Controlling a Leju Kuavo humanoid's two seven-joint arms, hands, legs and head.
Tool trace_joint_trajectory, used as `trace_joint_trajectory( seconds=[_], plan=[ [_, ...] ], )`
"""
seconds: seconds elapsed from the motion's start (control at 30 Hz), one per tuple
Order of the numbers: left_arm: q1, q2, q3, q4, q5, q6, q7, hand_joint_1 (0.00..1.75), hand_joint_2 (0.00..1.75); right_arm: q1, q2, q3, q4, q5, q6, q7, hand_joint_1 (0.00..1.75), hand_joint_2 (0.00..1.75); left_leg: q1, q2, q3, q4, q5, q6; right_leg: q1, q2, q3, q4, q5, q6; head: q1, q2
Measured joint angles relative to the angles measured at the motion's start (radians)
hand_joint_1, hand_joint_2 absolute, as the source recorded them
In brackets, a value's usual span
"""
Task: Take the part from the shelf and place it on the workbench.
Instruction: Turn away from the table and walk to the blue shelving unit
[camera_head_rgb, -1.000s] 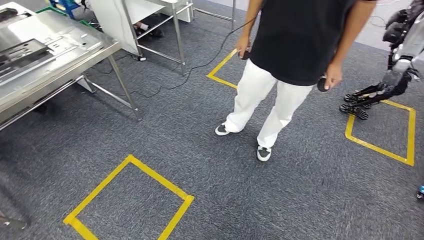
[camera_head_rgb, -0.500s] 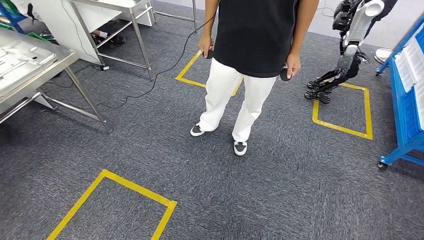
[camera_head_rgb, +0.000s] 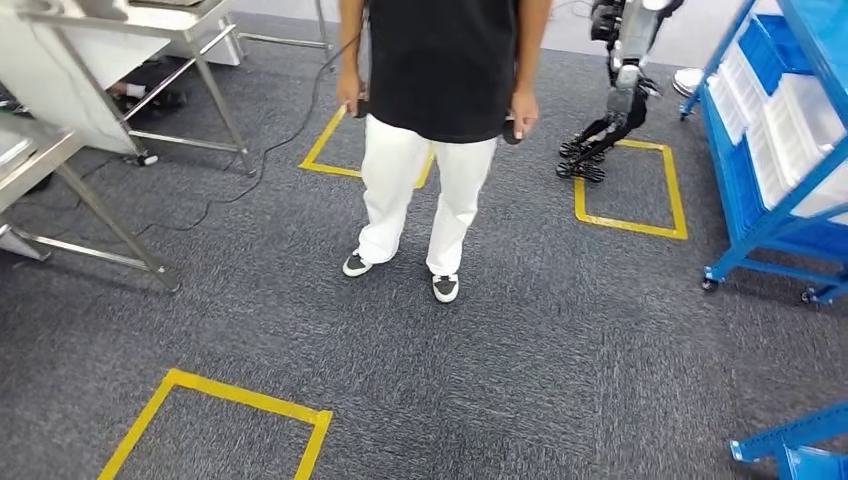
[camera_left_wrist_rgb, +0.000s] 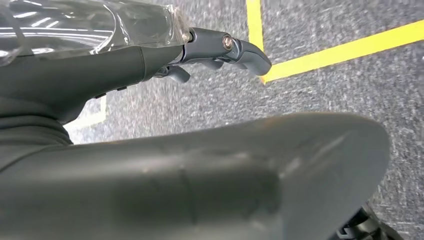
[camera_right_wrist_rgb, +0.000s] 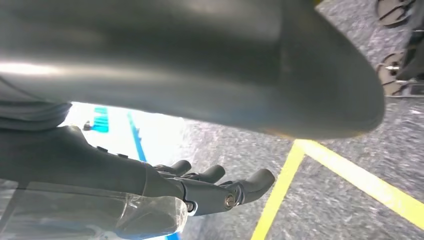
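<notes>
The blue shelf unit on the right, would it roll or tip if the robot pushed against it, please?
The blue shelf unit would probably roll rather than resist: small casters show under its frame at the carpet. The carpet pile may slow that. It looks tall with a light tube frame and stacked white bins, so a high push might tilt it.

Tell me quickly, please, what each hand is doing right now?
Left hand: open, holding nothing.
Right hand: open, holding nothing.

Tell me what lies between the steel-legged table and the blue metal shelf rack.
In the head view, a person in white trousers stands on grey carpet between the table and the shelf rack.
</notes>
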Motion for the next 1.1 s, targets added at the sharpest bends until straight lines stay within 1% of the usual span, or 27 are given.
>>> trace_joint_trajectory(
  seconds=[0.07, 0.1, 0.13, 0.2, 0.23, 0.27, 0.3, 0.33, 0.37, 0.43, 0.47, 0.5, 0.57, 0.6, 0.63, 0.7, 0.73, 0.77, 0.8, 0.83, 0.87, 0.9, 0.93, 0.97, 1.0, 1.07, 1.1],
  plan=[
    [-0.002, 0.000, 0.000, 0.000, 0.001, 0.000, 0.000, 0.00, 0.00, 0.000, 0.000, 0.000, 0.000, 0.000, 0.000, 0.001, 0.00, 0.00, 0.004, 0.014, 0.004, 0.002, -0.005, -0.012, 0.001, 0.026, -0.004, -0.001, 0.004, -0.015, -0.002, 0.000],
    [-0.003, 0.000, 0.000, 0.000, 0.000, 0.000, 0.000, 0.00, 0.00, 0.000, 0.000, 0.000, 0.000, 0.000, 0.000, 0.001, 0.00, 0.00, 0.008, 0.002, 0.001, 0.016, -0.017, -0.018, 0.000, 0.038, -0.005, -0.002, 0.007, -0.022, -0.002, 0.000],
    [-0.003, 0.000, 0.000, 0.000, 0.000, 0.000, 0.000, 0.00, 0.00, 0.000, 0.000, 0.000, 0.000, -0.001, 0.000, 0.002, 0.00, 0.00, 0.012, -0.022, -0.012, 0.050, -0.041, -0.024, -0.001, 0.050, -0.007, -0.004, 0.011, -0.028, -0.002, 0.000],
    [0.000, 0.000, 0.000, 0.000, 0.000, -0.001, -0.001, 0.00, 0.00, -0.002, 0.000, 0.000, 0.000, -0.001, -0.001, 0.003, 0.00, 0.00, 0.016, -0.078, -0.070, 0.182, -0.114, -0.031, -0.002, 0.074, -0.012, -0.004, 0.016, -0.037, -0.003, 0.000],
    [0.003, 0.000, 0.000, 0.000, 0.000, -0.002, -0.001, 0.00, 0.00, -0.002, 0.000, 0.000, 0.000, -0.001, -0.001, 0.003, 0.00, 0.00, 0.016, -0.092, -0.105, 0.256, -0.145, -0.032, -0.001, 0.088, -0.015, -0.004, 0.018, -0.039, -0.003, 0.000],
    [0.005, 0.000, 0.000, 0.000, 0.001, -0.002, -0.001, 0.00, 0.00, -0.002, 0.000, 0.000, 0.000, -0.001, -0.001, 0.003, 0.00, 0.00, 0.016, -0.098, -0.129, 0.306, -0.159, -0.032, 0.000, 0.103, -0.017, -0.003, 0.019, -0.040, -0.003, 0.000],
    [0.006, 0.000, 0.000, 0.000, 0.001, -0.003, -0.001, 0.00, 0.00, -0.001, 0.000, 0.000, 0.000, -0.001, -0.001, 0.003, 0.00, 0.00, 0.016, -0.101, -0.137, 0.319, -0.153, -0.032, 0.001, 0.119, -0.018, -0.003, 0.020, -0.040, -0.003, 0.000],
    [0.006, 0.000, 0.000, 0.000, 0.001, -0.003, -0.001, 0.00, 0.00, 0.000, 0.000, 0.000, 0.000, -0.001, -0.001, 0.003, 0.00, 0.00, 0.016, -0.104, -0.125, 0.287, -0.126, -0.029, 0.001, 0.134, -0.017, -0.003, 0.021, -0.039, -0.003, 0.000],
    [0.005, 0.000, 0.000, 0.000, 0.001, -0.003, -0.001, 0.00, 0.00, 0.000, 0.000, 0.000, 0.000, -0.001, -0.001, 0.003, 0.00, 0.00, 0.016, -0.113, -0.097, 0.222, -0.088, -0.025, 0.001, 0.149, -0.016, -0.003, 0.022, -0.038, -0.003, 0.000],
    [0.003, 0.002, 0.000, 0.000, 0.001, -0.003, -0.001, 0.00, 0.00, 0.000, 0.001, 0.000, 0.000, -0.001, -0.001, 0.003, 0.00, 0.00, 0.016, -0.155, -0.035, 0.074, -0.021, -0.015, 0.001, 0.174, -0.016, -0.002, 0.024, -0.033, -0.003, 0.000],
    [0.002, 0.003, 0.000, 0.000, 0.000, -0.004, -0.001, 0.00, 0.00, -0.001, 0.001, 0.000, 0.000, -0.001, -0.001, 0.002, 0.00, 0.00, 0.015, -0.171, -0.018, 0.031, -0.005, -0.011, 0.002, 0.183, -0.018, -0.001, 0.025, -0.029, -0.003, 0.000],
    [0.002, 0.003, 0.000, 0.000, 0.000, -0.006, -0.001, 0.00, 0.00, 0.000, 0.002, 0.000, 0.000, -0.001, -0.001, 0.002, 0.00, 0.00, 0.013, -0.178, -0.012, 0.013, 0.000, -0.008, 0.001, 0.193, -0.022, -0.001, 0.027, -0.024, -0.003, 0.000],
    [0.001, 0.002, 0.000, 0.000, 0.000, -0.010, -0.001, 0.00, 0.00, 0.002, 0.001, 0.000, 0.000, -0.002, -0.001, 0.001, 0.00, 0.00, 0.011, -0.161, -0.013, 0.009, 0.004, 0.001, 0.000, 0.204, -0.028, -0.001, 0.031, -0.012, -0.003, 0.000],
    [0.000, 0.002, 0.000, 0.000, 0.000, -0.011, -0.001, 0.00, 0.00, 0.003, 0.001, 0.000, 0.000, -0.002, -0.002, 0.001, 0.00, 0.00, 0.011, -0.151, -0.012, 0.006, 0.008, 0.009, 0.000, 0.189, -0.034, 0.007, 0.025, -0.007, -0.002, 0.000],
    [-0.001, 0.002, 0.000, 0.000, 0.000, -0.012, -0.001, 0.00, 0.00, 0.004, 0.001, 0.000, 0.000, -0.002, -0.002, 0.001, 0.00, 0.00, 0.013, -0.140, -0.012, 0.002, 0.011, 0.016, 0.001, 0.165, -0.045, 0.032, 0.009, -0.003, -0.002, 0.000],
    [-0.001, 0.002, 0.000, 0.000, 0.000, -0.015, -0.002, 0.00, 0.00, 0.002, 0.000, 0.000, 0.000, -0.004, -0.002, 0.000, 0.00, 0.00, 0.011, -0.113, -0.012, -0.002, 0.014, 0.026, 0.002, 0.112, -0.099, 0.148, -0.056, 0.002, 0.000, 0.000],
    [0.000, 0.002, 0.000, 0.000, 0.000, -0.017, -0.002, 0.00, 0.00, 0.002, 0.000, 0.000, 0.000, -0.006, -0.002, 0.000, 0.00, 0.00, 0.009, -0.098, -0.014, -0.001, 0.014, 0.028, 0.001, 0.102, -0.133, 0.221, -0.090, 0.005, 0.000, 0.000],
    [0.002, 0.001, 0.000, 0.000, 0.000, -0.019, -0.002, 0.00, 0.00, 0.002, 0.000, 0.000, 0.000, -0.008, -0.002, -0.001, 0.00, 0.00, 0.007, -0.082, -0.015, -0.001, 0.013, 0.028, 0.000, 0.098, -0.160, 0.279, -0.111, 0.007, 0.000, 0.000],
    [0.002, 0.002, 0.000, 0.000, 0.000, -0.020, -0.002, 0.00, 0.00, 0.002, 0.000, 0.000, 0.000, -0.009, -0.002, -0.001, 0.00, 0.00, 0.007, -0.068, -0.015, -0.001, 0.013, 0.028, 0.000, 0.095, -0.168, 0.302, -0.114, 0.009, 0.001, 0.000],
    [0.002, 0.001, 0.000, 0.000, 0.000, -0.021, -0.001, 0.00, 0.00, 0.002, 0.000, 0.000, 0.000, -0.009, -0.002, -0.002, 0.00, 0.00, 0.006, -0.054, -0.015, -0.001, 0.012, 0.027, -0.001, 0.091, -0.156, 0.284, -0.098, 0.010, 0.001, 0.000],
    [0.001, 0.001, 0.000, 0.000, 0.000, -0.021, -0.001, 0.00, 0.00, 0.003, -0.001, 0.000, 0.000, -0.010, -0.002, -0.002, 0.00, 0.00, 0.007, -0.043, -0.013, 0.000, 0.011, 0.025, -0.002, 0.082, -0.122, 0.227, -0.069, 0.010, 0.001, 0.000],
    [-0.001, 0.001, 0.000, 0.000, 0.000, -0.021, -0.001, 0.00, 0.00, 0.003, -0.002, 0.000, 0.000, -0.010, -0.002, -0.002, 0.00, 0.00, 0.006, -0.032, -0.011, 0.000, 0.009, 0.022, -0.003, 0.061, -0.077, 0.149, -0.038, 0.011, 0.001, 0.000],
    [-0.002, 0.001, 0.000, 0.000, 0.000, -0.022, -0.001, 0.00, 0.00, 0.003, -0.002, 0.000, 0.000, -0.010, -0.002, -0.002, 0.00, 0.00, 0.004, -0.023, -0.009, 0.002, 0.006, 0.016, -0.001, 0.041, -0.039, 0.080, -0.016, 0.009, 0.000, 0.000],
    [-0.002, 0.002, 0.000, 0.000, 0.001, -0.023, -0.001, 0.00, 0.00, 0.001, -0.002, 0.000, 0.000, -0.010, -0.001, -0.002, 0.00, 0.00, 0.002, -0.015, -0.008, 0.003, 0.003, 0.011, 0.000, 0.027, -0.013, 0.031, -0.002, 0.005, 0.000, 0.000],
    [-0.003, 0.002, 0.000, 0.000, 0.003, -0.025, -0.001, 0.00, 0.00, 0.001, -0.001, 0.000, 0.000, -0.010, -0.001, -0.002, 0.00, 0.00, -0.001, -0.007, -0.006, 0.004, 0.000, 0.005, 0.002, 0.021, -0.002, 0.008, 0.000, -0.001, 0.000, 0.000],
    [-0.005, 0.002, 0.000, 0.000, 0.007, -0.029, -0.001, 0.00, 0.00, 0.002, -0.001, 0.000, 0.000, -0.010, -0.001, -0.003, 0.00, 0.00, 0.000, 0.009, -0.003, 0.005, -0.004, -0.005, 0.006, 0.040, -0.005, 0.005, 0.000, -0.016, -0.001, 0.000],
    [-0.007, 0.002, 0.000, 0.000, 0.009, -0.031, -0.001, 0.00, 0.00, 0.003, -0.001, 0.000, 0.000, -0.010, -0.001, -0.003, 0.00, 0.00, 0.003, 0.005, -0.003, 0.011, -0.010, -0.011, 0.006, 0.049, -0.006, 0.004, 0.002, -0.022, -0.001, 0.000]
  ],
)
